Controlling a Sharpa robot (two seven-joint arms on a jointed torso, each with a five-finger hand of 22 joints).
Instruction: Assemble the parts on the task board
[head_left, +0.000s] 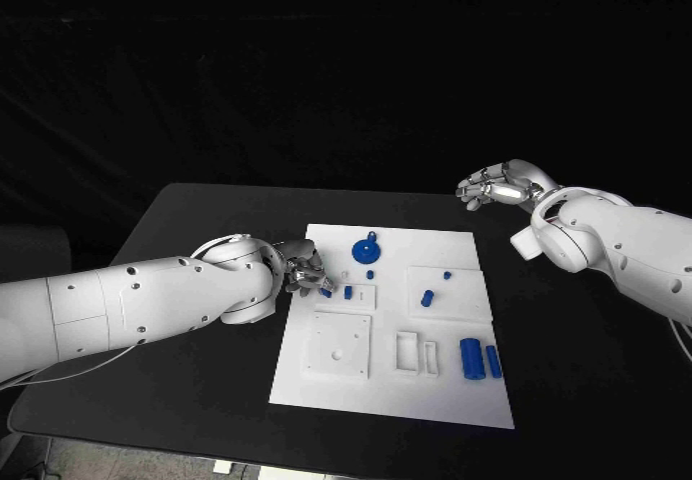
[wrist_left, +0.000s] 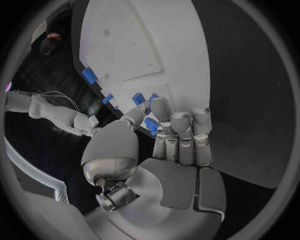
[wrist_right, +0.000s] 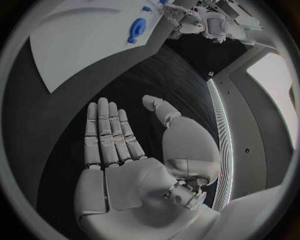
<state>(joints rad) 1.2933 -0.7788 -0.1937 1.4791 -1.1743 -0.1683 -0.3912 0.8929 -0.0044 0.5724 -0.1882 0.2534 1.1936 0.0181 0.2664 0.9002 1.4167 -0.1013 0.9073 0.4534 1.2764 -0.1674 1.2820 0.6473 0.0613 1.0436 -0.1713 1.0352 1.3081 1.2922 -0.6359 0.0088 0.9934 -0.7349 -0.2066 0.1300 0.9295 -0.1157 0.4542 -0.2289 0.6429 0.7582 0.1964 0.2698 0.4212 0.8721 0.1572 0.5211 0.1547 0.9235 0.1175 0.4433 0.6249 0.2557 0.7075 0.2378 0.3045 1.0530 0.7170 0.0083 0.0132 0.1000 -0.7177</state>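
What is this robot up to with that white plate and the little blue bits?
It is assembling small parts on the task board. The left hand is at the board's left edge, fingers on a small blue piece. The right hand hovers open over the black table, holding nothing. A round blue part and other blue pieces lie on the board.

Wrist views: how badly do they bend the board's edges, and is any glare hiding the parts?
Left wrist view: the task board bows strongly, and the left hand covers some blue parts. Right wrist view: board edges curve too, the round blue part stays clear. Head view: straight edges, no glare.
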